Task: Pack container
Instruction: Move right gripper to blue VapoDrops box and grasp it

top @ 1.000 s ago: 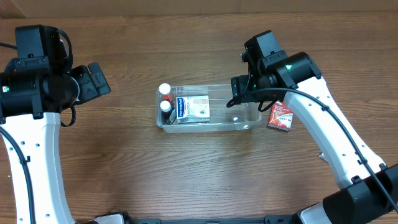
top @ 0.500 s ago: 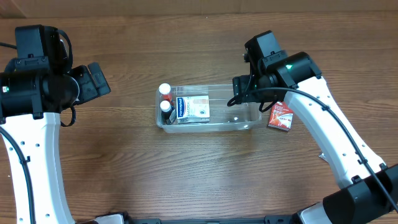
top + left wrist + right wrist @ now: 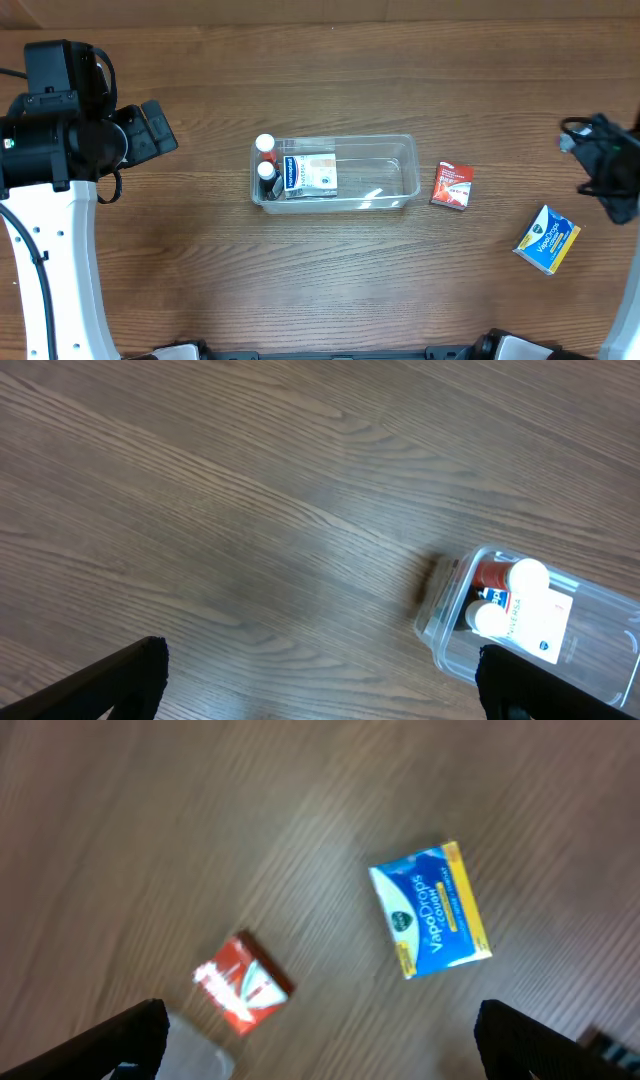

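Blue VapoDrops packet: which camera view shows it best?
Right wrist: the blue VapoDrops packet lies whole and large there, its label readable. Overhead shows it small, lying right of the red packet. Left wrist does not show it.

Brown wood grain on the tabletop (image 3: 320,290), matt and smooth. The container (image 3: 370,138) is clear plastic, glinting. The blue box (image 3: 547,238) looks like printed card, the red packet (image 3: 452,186) slightly glossy.

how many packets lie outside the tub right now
2: a red packet just right of the tub, and a blue packet farther right, nearer the front. None seem hidden.
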{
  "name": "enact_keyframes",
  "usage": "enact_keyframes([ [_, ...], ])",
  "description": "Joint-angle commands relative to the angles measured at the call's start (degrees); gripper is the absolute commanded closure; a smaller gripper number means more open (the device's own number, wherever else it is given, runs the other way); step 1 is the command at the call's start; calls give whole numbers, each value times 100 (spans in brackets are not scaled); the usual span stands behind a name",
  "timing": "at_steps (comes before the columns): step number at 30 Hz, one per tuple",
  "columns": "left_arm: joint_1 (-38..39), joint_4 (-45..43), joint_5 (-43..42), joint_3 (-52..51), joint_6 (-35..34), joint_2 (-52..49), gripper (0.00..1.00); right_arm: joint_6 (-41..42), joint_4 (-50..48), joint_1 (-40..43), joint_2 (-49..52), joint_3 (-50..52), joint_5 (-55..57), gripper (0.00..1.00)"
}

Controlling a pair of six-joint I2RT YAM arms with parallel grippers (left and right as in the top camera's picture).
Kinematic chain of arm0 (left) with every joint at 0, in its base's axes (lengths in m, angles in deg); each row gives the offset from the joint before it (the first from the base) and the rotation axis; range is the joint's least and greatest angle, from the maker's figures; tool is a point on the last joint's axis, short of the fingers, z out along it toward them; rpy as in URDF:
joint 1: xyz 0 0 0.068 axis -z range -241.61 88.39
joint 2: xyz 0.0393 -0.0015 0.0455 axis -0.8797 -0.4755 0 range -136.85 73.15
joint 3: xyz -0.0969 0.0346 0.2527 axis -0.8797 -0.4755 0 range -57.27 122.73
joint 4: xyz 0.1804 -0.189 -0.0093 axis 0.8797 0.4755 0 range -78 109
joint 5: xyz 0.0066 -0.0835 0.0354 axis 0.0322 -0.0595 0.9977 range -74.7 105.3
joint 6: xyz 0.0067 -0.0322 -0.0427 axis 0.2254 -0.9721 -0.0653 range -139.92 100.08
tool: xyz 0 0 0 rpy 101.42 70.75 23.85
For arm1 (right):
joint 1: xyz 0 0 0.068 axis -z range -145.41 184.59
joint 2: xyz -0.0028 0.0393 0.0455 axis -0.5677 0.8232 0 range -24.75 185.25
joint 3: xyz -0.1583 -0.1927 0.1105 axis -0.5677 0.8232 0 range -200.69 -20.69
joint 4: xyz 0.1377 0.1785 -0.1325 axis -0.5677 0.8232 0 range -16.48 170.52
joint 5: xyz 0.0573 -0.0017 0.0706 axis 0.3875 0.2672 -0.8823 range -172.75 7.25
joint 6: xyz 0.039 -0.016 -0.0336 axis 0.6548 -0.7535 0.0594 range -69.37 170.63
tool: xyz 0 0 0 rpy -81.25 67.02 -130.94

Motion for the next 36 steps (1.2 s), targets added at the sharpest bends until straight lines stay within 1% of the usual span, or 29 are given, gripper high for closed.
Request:
enact_keyframes([
  [1, -26, -22, -28, -42, 111, -20, 0, -262, -378, 693, 72, 894, -63, 0],
  [3, -26, -22, -28, -42, 111, -20, 0, -299, -789, 1099, 122, 1523, -63, 0],
  [5, -26, -26, -28, -42, 111, -20, 0, -688, -1209, 1305, 225, 1980, -87, 0],
  [7, -26, -46, -28, -42, 111, -20, 0, -1032, -1486, 1342, 404, 2275, -87, 0],
  [11, -26, -98, -50, -42, 107, -20, 0, -1038, -1805, 1340, 776, 2579, -87, 0],
  [15, -26, -107, -48, -42, 109, -20, 0, -1314, -2094, 1340, 1156, 2752, -240, 0],
  [21, -26, -133, -48, -42, 109, -20, 0, -1486, -2437, 1340, 1663, 2957, -387, 0],
  [27, -26, -149, -46, -42, 111, -20, 0, -1484, -2544, 1340, 2210, 2959, -433, 0],
  [30, -26, -146, -46, -42, 111, -20, 0, -1480, -2544, 1340, 2258, 2957, -433, 1],
  [31, -26, -146, -48, -42, 111, -20, 0, -1480, -2546, 1340, 2258, 2957, -433, 3],
  [36, -26, -146, -46, -42, 114, -20, 0, -1475, -2542, 1340, 2258, 2957, -435, 4],
])
